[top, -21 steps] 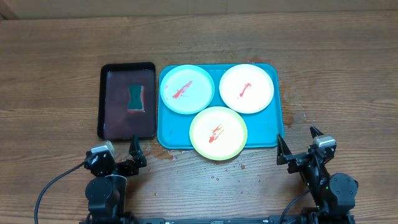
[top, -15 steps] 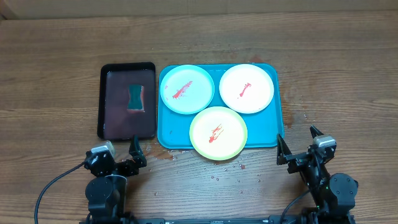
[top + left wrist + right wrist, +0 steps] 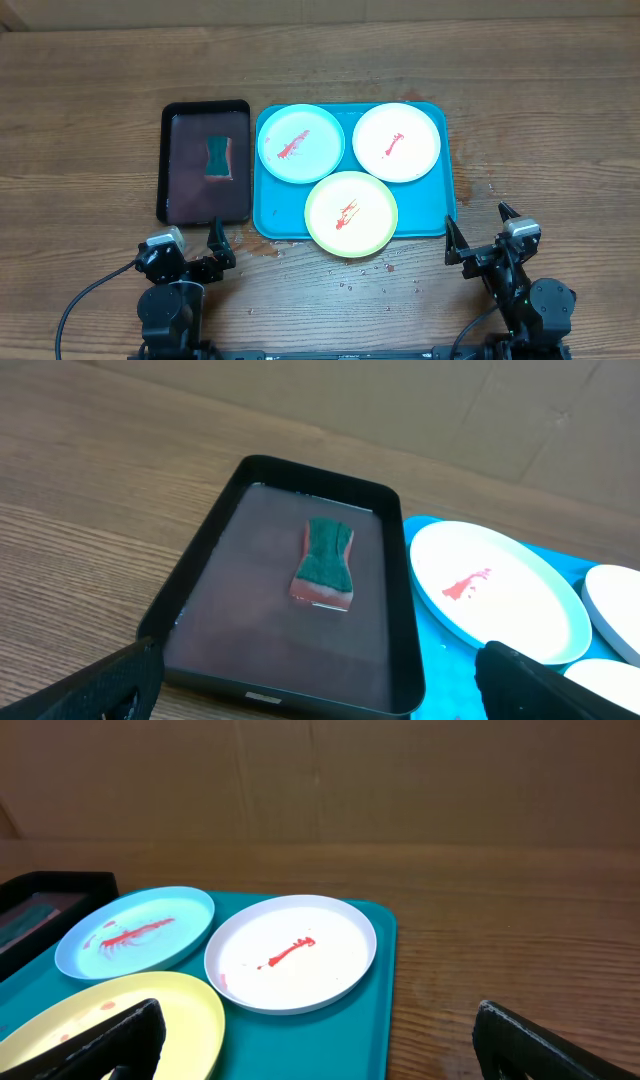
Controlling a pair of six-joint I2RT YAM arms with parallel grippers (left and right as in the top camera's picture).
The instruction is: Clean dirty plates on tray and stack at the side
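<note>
The big blue tray [image 3: 275, 215] is sitting in the middle of the surface [image 3: 540, 100], and all three dirty plates are lying flat on it. The light blue plate [image 3: 300, 143] is lying in the tray's far left corner, the white plate [image 3: 396, 142] in its far right corner, and the green plate [image 3: 351, 213] at the middle of the near edge, where its near side seems to be poking out over the rim. Each is showing a red sauce smear. A black tray [image 3: 185, 195] is sitting just beside the blue tray's left edge, with a green sponge [image 3: 218, 160] lying in its middle. The left arm [image 3: 170, 285] is waiting at the surface's near edge in front of the black tray, and the right arm [image 3: 520, 280] by the blue tray's near right corner. Both sets of jaws are standing wide open and holding nothing. The plates are looking thin, light and stiff, so I think they are going to lift easily, but they are smooth and may be slipping where sauce is wet. Since they are lying flat, the raised rim is probably the best place to pinch, and the green plate's poking-out side is looking easiest to reach. The sponge is looking soft and squashy, so squeezing it across its thin middle should be working well.
</note>
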